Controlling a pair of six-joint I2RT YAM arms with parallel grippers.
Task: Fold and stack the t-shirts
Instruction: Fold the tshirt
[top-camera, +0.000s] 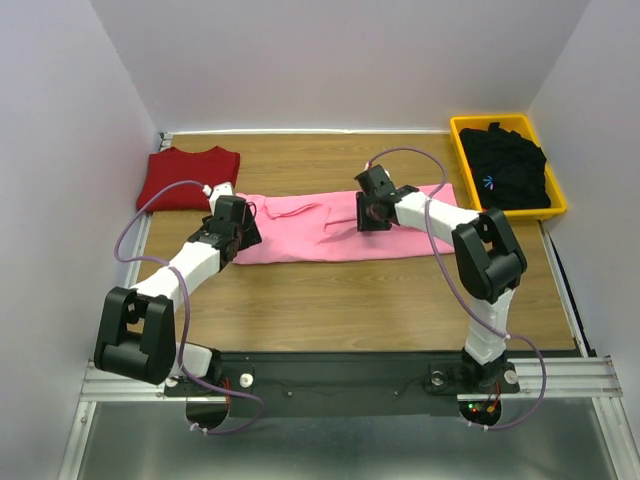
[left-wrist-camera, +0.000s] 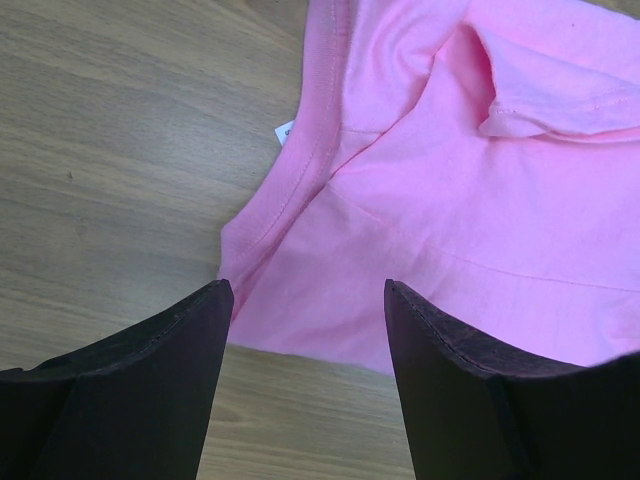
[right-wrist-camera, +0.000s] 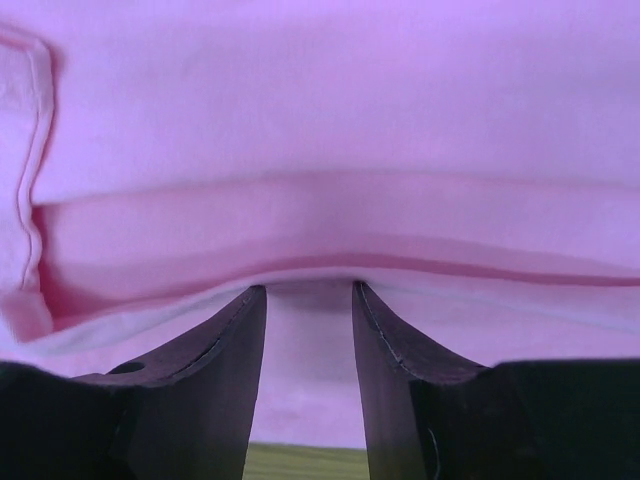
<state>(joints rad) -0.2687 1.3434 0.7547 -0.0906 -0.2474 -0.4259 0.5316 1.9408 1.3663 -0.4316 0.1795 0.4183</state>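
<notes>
Your pink t-shirt (top-camera: 330, 228) lies as a long band across the middle of the wooden table (top-camera: 350, 300) in the top view. Your left gripper (left-wrist-camera: 308, 292) hangs over its left end, jaws spread wide with nothing between them; the wrist view shows the collar edge and a white label just above the fingertips. Your right gripper (right-wrist-camera: 308, 290) sits over the middle of the band's width, right of centre, jaws partly drawn in with a fold of pink cloth lying across their tips. You cannot tell from these views whether that fold is pinched. The dark red t-shirt (top-camera: 185, 178) lies folded at upper left, and the black t-shirt (top-camera: 510, 170) fills the yellow bin (top-camera: 456, 140) at upper right.
</notes>
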